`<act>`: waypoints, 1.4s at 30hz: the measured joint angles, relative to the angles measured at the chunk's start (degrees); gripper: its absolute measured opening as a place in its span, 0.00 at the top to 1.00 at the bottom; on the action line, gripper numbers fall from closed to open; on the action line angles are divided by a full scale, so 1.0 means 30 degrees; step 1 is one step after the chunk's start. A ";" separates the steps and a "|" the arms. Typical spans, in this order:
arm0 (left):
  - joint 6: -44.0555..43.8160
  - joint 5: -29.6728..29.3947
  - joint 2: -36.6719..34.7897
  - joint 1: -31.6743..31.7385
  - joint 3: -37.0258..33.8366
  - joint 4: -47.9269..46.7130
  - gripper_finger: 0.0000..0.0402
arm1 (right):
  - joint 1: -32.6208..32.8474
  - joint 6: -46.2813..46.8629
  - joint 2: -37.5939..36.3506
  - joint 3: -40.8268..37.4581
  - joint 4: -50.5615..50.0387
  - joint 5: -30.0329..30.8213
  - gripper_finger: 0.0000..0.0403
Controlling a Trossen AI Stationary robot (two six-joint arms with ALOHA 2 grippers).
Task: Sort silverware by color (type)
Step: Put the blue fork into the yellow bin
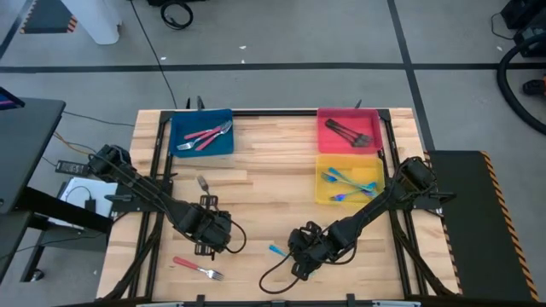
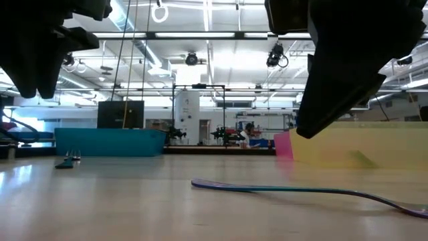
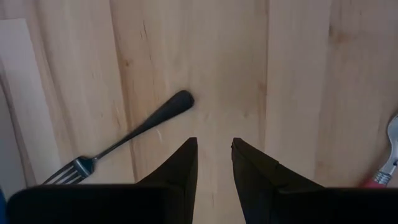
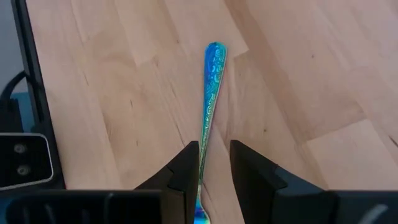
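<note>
Forks lie in three trays at the far side of the wooden table point(image 1: 273, 183): red-handled forks point(image 1: 207, 135) in the blue tray point(image 1: 181, 125), dark forks point(image 1: 345, 131) in the red tray point(image 1: 328, 141), and light blue forks point(image 1: 345, 182) in the yellow tray point(image 1: 322, 194). Three forks are loose on the wood. One dark fork point(image 1: 203, 182) lies near the middle left, past the left gripper point(image 1: 211, 228). In the left wrist view this dark fork point(image 3: 124, 140) sits off to one side of the fingers point(image 3: 180, 171), which are a little apart with bare wood between them and hold nothing. One red-handled fork point(image 1: 197, 268) lies near the front edge, close to the left gripper. One blue fork point(image 1: 277, 251) lies near the front middle, right by the right gripper point(image 1: 303, 250). In the right wrist view the blue fork point(image 4: 210, 93) runs into the narrow gap between the fingers point(image 4: 186, 168), which are a little apart on either side of it. I cannot tell if they touch it. The low view shows the blue fork point(image 2: 307, 191) flat on the table.
</note>
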 joint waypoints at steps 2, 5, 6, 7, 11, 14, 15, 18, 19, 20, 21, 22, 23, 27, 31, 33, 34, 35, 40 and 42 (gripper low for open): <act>0.0000 0.0000 0.0000 0.0000 0.0000 0.0007 0.76 | 0.0179 0.0389 0.0096 0.0000 0.0043 0.0471 0.76; 0.0007 0.0007 0.0000 -0.0002 0.0000 0.0005 0.76 | 0.0424 0.0436 0.0459 -0.0022 -0.0073 0.0427 0.76; 0.0007 0.0007 0.0000 0.0000 0.0000 0.0005 0.76 | 0.0443 0.0443 0.0665 -0.0018 0.0101 0.0307 0.76; 0.0007 0.0007 0.0000 0.0000 0.0000 0.0023 0.76 | 0.0464 0.0430 0.0797 -0.0015 0.0231 0.0108 0.76; 0.0015 0.0009 0.0000 0.0098 0.0000 0.0092 0.76 | 0.0442 0.0431 0.1399 -0.0015 0.0269 -0.0944 0.76; 0.0015 0.0000 0.0000 0.0127 0.0000 0.0179 0.76 | 0.0448 0.0438 0.1552 -0.0015 0.0365 -0.0991 0.76; 0.0030 -0.0007 0.0000 0.0197 0.0000 0.0197 0.76 | 0.0457 0.0497 0.1552 -0.0015 0.0332 -0.0990 0.76; 0.0150 -0.0044 0.0000 0.0312 0.0000 0.0277 0.76 | 0.0457 0.0774 0.1552 -0.0015 0.0248 -0.0964 0.76; 0.0153 -0.0049 0.0000 0.0335 0.0000 0.0259 0.76 | 0.0459 0.0783 0.1552 -0.0015 0.0267 -0.0981 0.76; 0.0153 -0.0051 0.0000 0.0350 0.0000 0.0265 0.76 | 0.0464 0.0790 0.1552 -0.0015 0.0278 -0.0981 0.76; 0.0154 -0.0051 0.0000 0.0350 0.0000 0.0268 0.76 | 0.0465 0.0795 0.1552 -0.0015 0.0301 -0.0981 0.76; 0.0183 -0.0051 0.0000 0.0346 0.0000 0.0256 0.76 | 0.0479 0.0792 0.1552 -0.0015 0.0328 -0.0981 0.76; 0.0219 -0.0051 0.0000 0.0342 0.0000 0.0262 0.76 | 0.0479 0.0796 0.1545 -0.0015 0.0366 -0.0981 0.76; 0.0219 -0.0051 0.0000 0.0339 0.0000 0.0262 0.76 | 0.0471 0.0761 0.1545 -0.0015 0.1211 -0.1061 0.76; 0.0211 -0.0051 0.0000 0.0342 0.0000 0.0255 0.76 | 0.0479 0.0699 0.1545 -0.0015 0.1658 -0.1145 0.76; 0.0211 -0.0051 0.0000 0.0342 0.0000 0.0270 0.76 | 0.0479 0.0776 0.1545 -0.0015 0.1404 -0.1151 0.76; 0.0204 -0.0051 0.0000 0.0342 0.0000 0.0261 0.76 | 0.0477 0.0832 0.1545 -0.0015 0.1171 -0.1153 0.76; 0.0204 -0.0051 0.0000 0.0342 0.0000 0.0256 0.76 | 0.0471 0.0888 0.1545 -0.0015 0.0937 -0.1156 0.76; 0.0177 -0.0051 0.0000 0.0342 0.0000 0.0302 0.76 | 0.0479 0.1255 0.1552 -0.0015 0.0153 -0.0978 0.76; 0.0146 -0.0051 0.0000 0.0342 0.0000 0.0310 0.76 | 0.0479 0.1241 0.1551 -0.0015 0.0197 -0.0939 0.76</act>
